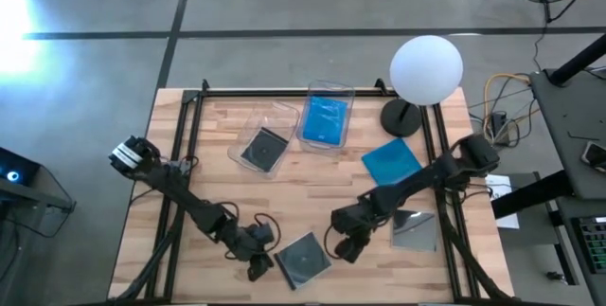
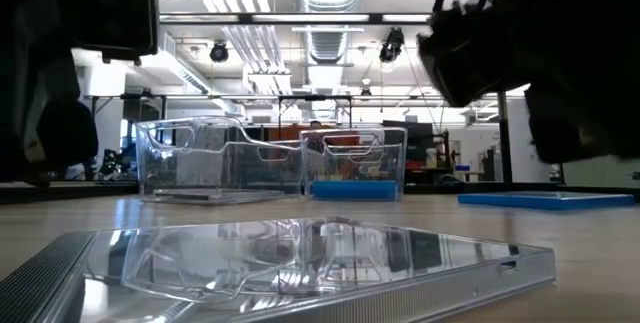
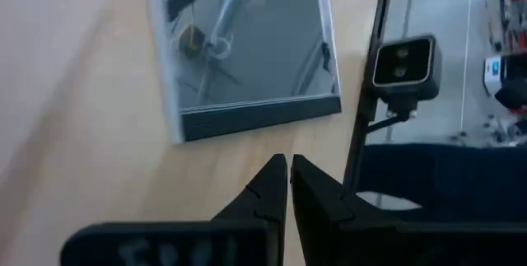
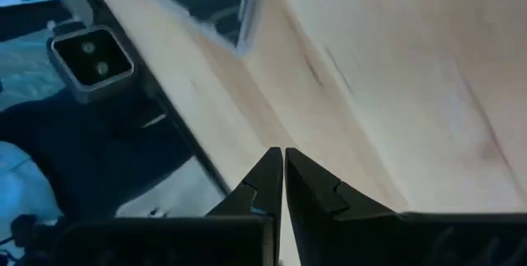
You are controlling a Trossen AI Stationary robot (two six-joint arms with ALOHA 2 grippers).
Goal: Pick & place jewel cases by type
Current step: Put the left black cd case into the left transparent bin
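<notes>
With both the left gripper [image 1: 258, 266] and the right gripper [image 1: 347, 249] pinched together and empty, a glossy dark jewel case [image 1: 303, 260] lies flat between them, seemingly light, rigid and slippery, best gripped across opposite thin edges.

Right wrist view's jewel case [image 4: 216, 2] cut off by edge, blurred

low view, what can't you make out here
- Both arms: only dark blurred masses, cut by the top edge.
- Left bin: contents unreadable through glare and reflections.
- Near case: its colour is lost in reflections.
- Blue case: seen edge-on, only a thin strip.
</notes>
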